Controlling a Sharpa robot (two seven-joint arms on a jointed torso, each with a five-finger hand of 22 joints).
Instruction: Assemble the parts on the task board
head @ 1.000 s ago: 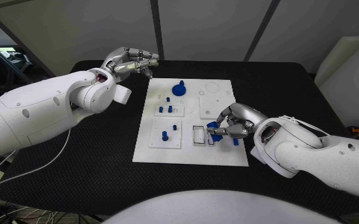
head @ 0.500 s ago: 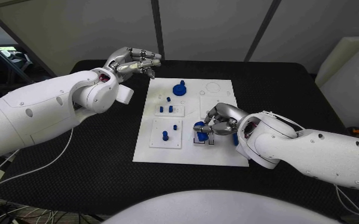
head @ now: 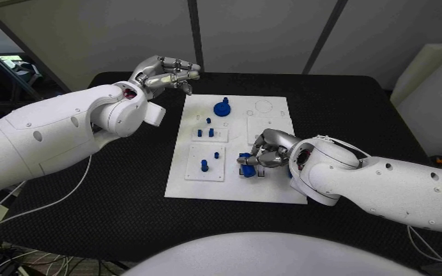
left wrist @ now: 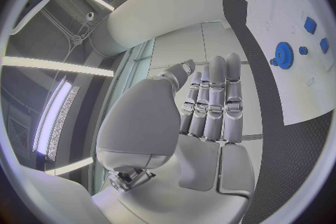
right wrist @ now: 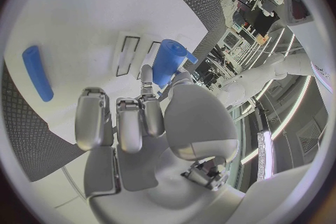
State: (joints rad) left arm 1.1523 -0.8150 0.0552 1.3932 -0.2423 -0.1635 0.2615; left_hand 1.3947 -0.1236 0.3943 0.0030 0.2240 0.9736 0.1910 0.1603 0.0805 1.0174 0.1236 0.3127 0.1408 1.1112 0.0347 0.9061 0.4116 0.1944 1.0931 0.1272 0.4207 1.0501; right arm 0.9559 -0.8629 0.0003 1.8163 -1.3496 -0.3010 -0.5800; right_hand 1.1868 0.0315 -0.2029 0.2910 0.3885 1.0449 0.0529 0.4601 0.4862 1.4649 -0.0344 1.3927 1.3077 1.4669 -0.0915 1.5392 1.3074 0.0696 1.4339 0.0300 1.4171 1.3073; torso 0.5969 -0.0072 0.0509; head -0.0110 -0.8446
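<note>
- The white rectangular task board point(head: 235, 186) lies in the middle of the head view, flat on the black textured worktop point(head: 110, 206).
- The right silver hand point(head: 267, 151) sits low over the board's lower right part; its fingers point(right wrist: 150, 115) are clamped on a blue cylindrical part point(head: 247, 168), which it holds at a pair of narrow rectangular slots point(right wrist: 131, 56) in the board.
- In the right wrist view the same blue part point(right wrist: 168, 61) stands out beyond the thumb, just beside those slots.
- A blue cylindrical peg point(right wrist: 37, 73) lies loose on the board, apart from the held part.
- The left silver hand point(head: 166, 76) is raised above the worktop at the upper left of the head view, just off the board's top left corner; its fingers point(left wrist: 213, 101) are curled in together and hold nothing.
- A blue gear-shaped part point(head: 221, 107) stands on the upper part of the board.
- Small blue pegs point(head: 210, 133) stand on raised white plates left of the board's centre.
</note>
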